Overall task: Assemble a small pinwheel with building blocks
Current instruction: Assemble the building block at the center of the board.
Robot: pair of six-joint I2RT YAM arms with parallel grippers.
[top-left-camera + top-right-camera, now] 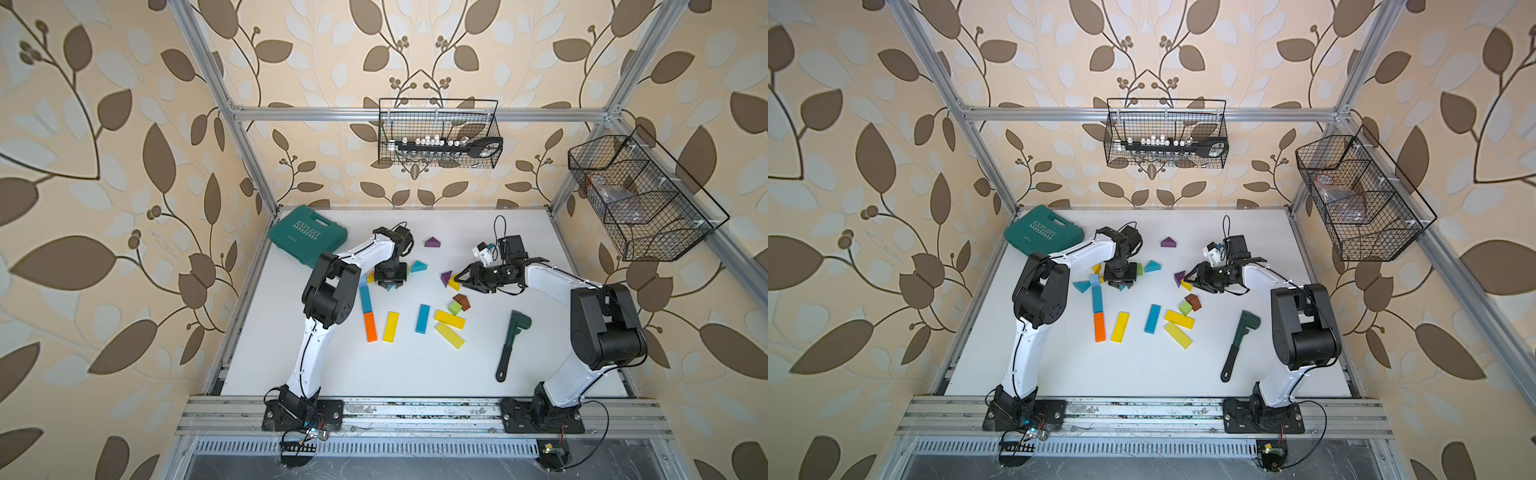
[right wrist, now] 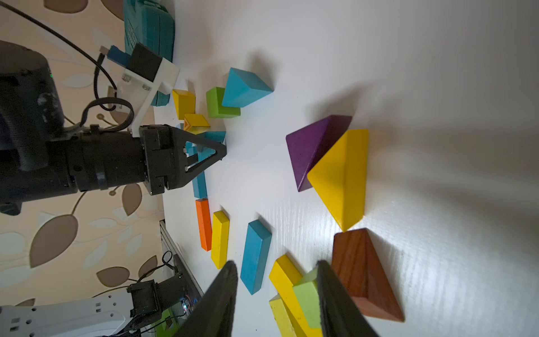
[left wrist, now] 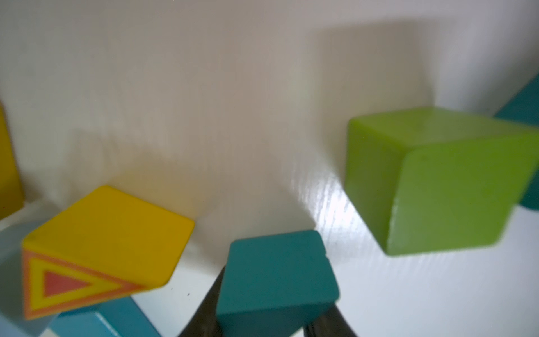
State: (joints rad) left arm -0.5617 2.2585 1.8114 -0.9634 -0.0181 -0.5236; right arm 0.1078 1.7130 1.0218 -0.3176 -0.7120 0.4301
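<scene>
Teal and matte, a small wedge-shaped building block [image 3: 277, 271] sat pinched between the dark fingers of the left gripper [image 2: 221, 151], low at the white table [image 1: 374, 374] and well apart from the dark green toy wrench [image 1: 512, 340]. Just beside that block lay a lime-green cube [image 3: 437, 181] and a yellow wedge with an orange triangle face [image 3: 108, 233]. Nearer the wrench, the right gripper [image 2: 275, 265] hovered with its jaws a narrow way apart, holding nothing, close to a purple wedge [image 2: 315, 151] touching a plain yellow wedge [image 2: 341, 178]. Between those and the wrench lay a brown wedge [image 2: 364, 271] and two yellow bars [image 1: 449, 319].
</scene>
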